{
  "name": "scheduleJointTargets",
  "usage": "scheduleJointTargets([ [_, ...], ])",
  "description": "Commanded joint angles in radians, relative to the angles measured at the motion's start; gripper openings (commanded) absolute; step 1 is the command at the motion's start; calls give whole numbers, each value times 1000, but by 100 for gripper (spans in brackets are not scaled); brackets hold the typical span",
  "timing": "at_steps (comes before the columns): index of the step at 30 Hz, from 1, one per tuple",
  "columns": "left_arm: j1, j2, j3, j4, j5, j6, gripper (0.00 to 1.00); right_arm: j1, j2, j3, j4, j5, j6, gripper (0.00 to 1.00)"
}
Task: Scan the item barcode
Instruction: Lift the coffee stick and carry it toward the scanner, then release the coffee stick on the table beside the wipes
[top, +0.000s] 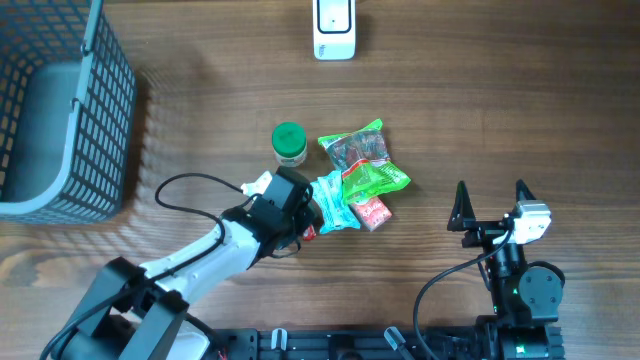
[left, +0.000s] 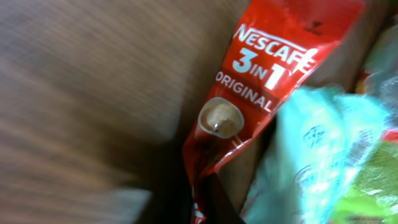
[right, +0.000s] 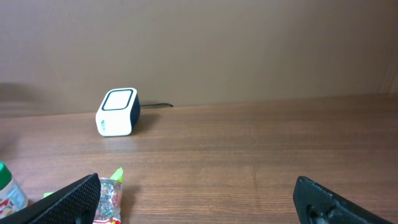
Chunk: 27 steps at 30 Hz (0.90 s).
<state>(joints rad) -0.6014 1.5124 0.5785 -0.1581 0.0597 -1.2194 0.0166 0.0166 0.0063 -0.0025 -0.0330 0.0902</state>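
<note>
My left gripper (top: 303, 214) is at the left edge of a pile of snack packets, shut on the lower end of a red Nescafe 3-in-1 sachet (left: 261, 81). The left wrist view shows that end pinched between the dark fingers of the left gripper (left: 202, 199). From overhead only a sliver of the red sachet (top: 309, 232) shows beside the gripper. The white barcode scanner (top: 334, 28) stands at the far edge of the table and shows as the scanner (right: 117, 112) in the right wrist view. My right gripper (top: 490, 208) rests open and empty at the near right, its fingers wide around the right gripper's (right: 199, 208) bare patch of table.
The pile holds a pale blue packet (top: 335, 200), a green packet (top: 372, 178) and a small red packet (top: 373, 212). A green-capped bottle (top: 289, 142) stands just behind my left gripper. A grey wire basket (top: 100, 120) occupies the far left corner.
</note>
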Motion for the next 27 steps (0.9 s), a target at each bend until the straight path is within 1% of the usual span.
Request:
scheduleJointTargets([
  [1,-4,69,-11,-6,-4,-39,12,-3,0,-1,3,-13,15,100],
  [4,-4,72,-11,-3,3,-39,20,-3,0,-1,3,-13,14,100],
  [5,-4,72,-11,-2,6,-39,28,-3,0,-1,3,-13,15,100],
  [7,-3,72,-11,0,27,-39,52,-3,0,-1,3,-13,14,100],
  [8,-4,72,-11,3,39,-39,61,-3,0,-1,3,-13,15,100],
  [10,-4,72,-11,14,63,-38,93,-3,0,-1,3,-13,15,100],
  [11,-4,72,-11,20,76,-38,100,-3,0,-1,3,-13,14,100],
  [18,-4,29,-8,23,100,-38,100,-3,0,-1,3,-13,15,100],
  [25,-4,-94,-8,-16,96,-38,100,-3,0,-1,3,-13,15,100],
  [27,-4,-142,-8,-23,87,-18,100,-3,0,-1,3,-13,14,100],
])
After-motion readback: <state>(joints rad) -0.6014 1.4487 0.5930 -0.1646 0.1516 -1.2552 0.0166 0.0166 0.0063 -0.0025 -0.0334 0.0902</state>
